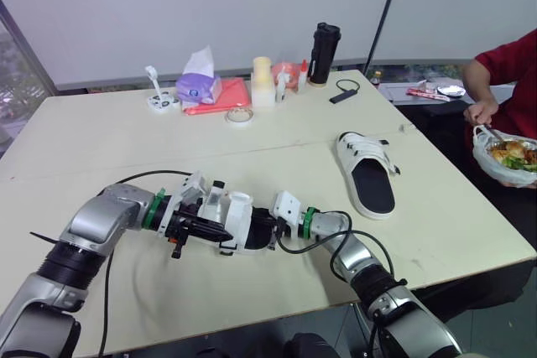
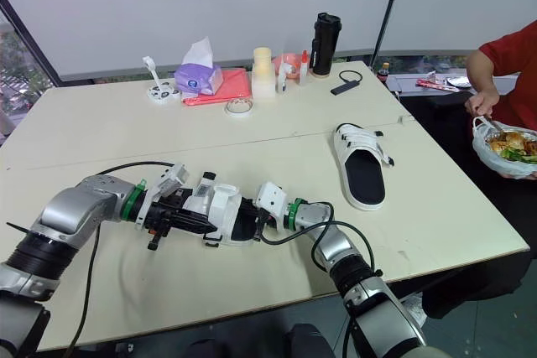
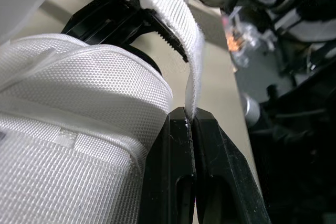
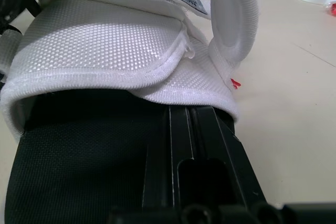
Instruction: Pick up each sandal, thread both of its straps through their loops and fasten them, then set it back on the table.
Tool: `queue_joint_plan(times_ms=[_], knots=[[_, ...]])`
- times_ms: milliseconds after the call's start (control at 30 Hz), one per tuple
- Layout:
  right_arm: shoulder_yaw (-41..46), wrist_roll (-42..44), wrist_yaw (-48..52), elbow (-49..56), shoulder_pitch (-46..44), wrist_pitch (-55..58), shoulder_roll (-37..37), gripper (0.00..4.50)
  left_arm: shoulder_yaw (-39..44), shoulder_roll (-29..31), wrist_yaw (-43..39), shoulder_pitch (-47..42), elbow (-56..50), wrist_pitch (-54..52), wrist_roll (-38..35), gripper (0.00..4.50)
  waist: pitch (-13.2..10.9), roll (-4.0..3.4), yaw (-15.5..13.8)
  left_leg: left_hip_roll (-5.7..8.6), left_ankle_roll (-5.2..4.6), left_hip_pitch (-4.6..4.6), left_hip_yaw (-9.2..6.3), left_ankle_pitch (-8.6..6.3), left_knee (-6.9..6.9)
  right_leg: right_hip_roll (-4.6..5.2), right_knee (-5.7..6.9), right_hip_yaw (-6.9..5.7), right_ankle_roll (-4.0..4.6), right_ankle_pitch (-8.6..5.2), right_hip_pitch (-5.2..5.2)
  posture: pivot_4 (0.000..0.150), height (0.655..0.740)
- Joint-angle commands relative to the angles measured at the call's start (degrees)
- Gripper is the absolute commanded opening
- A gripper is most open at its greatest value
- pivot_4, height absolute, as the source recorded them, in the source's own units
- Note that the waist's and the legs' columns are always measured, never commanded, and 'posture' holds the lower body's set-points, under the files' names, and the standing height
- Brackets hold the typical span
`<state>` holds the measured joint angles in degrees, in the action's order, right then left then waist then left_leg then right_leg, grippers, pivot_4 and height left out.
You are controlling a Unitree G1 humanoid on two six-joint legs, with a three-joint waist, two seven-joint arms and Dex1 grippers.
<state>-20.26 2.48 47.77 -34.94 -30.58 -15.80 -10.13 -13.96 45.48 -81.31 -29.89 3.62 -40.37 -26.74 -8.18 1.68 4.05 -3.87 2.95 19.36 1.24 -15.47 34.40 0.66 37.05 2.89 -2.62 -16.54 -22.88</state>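
left gripper (image 3: 190, 115) pinching strap (image 3: 192, 61) of sandal (image 1: 236, 215), right gripper (image 4: 190, 118) against it, cannot tell its grip

No legible text anywhere.

First sandal (image 1: 239, 222) is sitting toward the table's (image 1: 101, 136) front edge; second sandal (image 1: 366, 173) is lying farther back, to its right, with a bottle (image 1: 323, 54) standing behind.

Two sandals, a held sandal (image 1: 239, 225) and a lying sandal (image 1: 367, 175); one tissue box (image 1: 199, 87); one black bottle (image 1: 323, 54); one tape roll (image 1: 239, 115); one red folder (image 1: 228, 98); one cream jar (image 1: 263, 81); one person (image 1: 508, 64) (with a single food bowl (image 1: 506, 157)); one table (image 1: 126, 136).
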Motion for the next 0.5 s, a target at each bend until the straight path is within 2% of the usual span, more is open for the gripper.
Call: queue_joint_plan(times_ms=[33,133,233,300,400,500], knots=[[-3.28,-6.07,-0.79,-7.84,4.56,5.27,-1.64,0.0,0.96,0.79,1.06,1.38,-0.18,-1.98,0.13,0.05,0.01,0.0,0.01,0.0,0.0,0.0,0.0,0.0,-0.02,-0.01,0.0,0.0,-0.02,-0.01,-0.01,0.15,0.7394],[-3.33,-6.08,-0.84,-8.11,4.35,5.23,-1.53,0.0,4.19,0.61,1.9,1.55,-1.49,-4.72,-2.93,0.89,0.01,0.0,0.01,0.01,-0.01,0.01,-0.01,0.0,-0.06,-0.06,0.0,0.02,-0.04,-0.02,-0.07,0.15,0.7394],[-3.3,-6.06,-0.83,-7.92,4.41,5.33,-1.65,0.0,9.03,2.23,3.54,3.35,-4.99,-8.15,-6.59,2.36,-0.01,-0.01,0.06,0.01,-0.01,0.02,-0.01,0.01,-0.07,-0.07,0.01,0.02,-0.09,-0.05,-0.12,0.15,0.7394],[-3.28,-6.02,-0.8,-7.72,4.49,5.43,-1.75,0.0,10.68,3.71,3.48,4.86,-7.35,-9.76,-8.26,2.36,-0.01,0.0,0.05,0.01,-0.01,0.03,-0.02,0.01,-0.1,-0.07,0.01,0.03,-0.1,-0.05,-0.14,0.15,0.7394],[-3.25,-6.02,-0.64,-7.64,4.78,5.29,-2.14,0.0,14.17,8.88,2.08,11.67,-14.22,-12.01,-11.53,2.36,-0.04,-0.02,0.16,0.01,-0.01,0.04,-0.01,0.01,-0.14,-0.06,0.02,0.08,-0.1,-0.06,-0.21,0.15,0.7394],[-3.23,-5.95,-0.61,-7.57,4.91,5.31,-2.35,0.0,16.99,11.55,2.41,17.29,-18.79,-13.13,-13.95,2.36,-0.15,-0.09,0.0,0.01,-0.01,0.03,0.01,0.01,-0.22,-0.02,0.0,0.12,-0.01,-0.07,-0.41,0.15,0.7394]])
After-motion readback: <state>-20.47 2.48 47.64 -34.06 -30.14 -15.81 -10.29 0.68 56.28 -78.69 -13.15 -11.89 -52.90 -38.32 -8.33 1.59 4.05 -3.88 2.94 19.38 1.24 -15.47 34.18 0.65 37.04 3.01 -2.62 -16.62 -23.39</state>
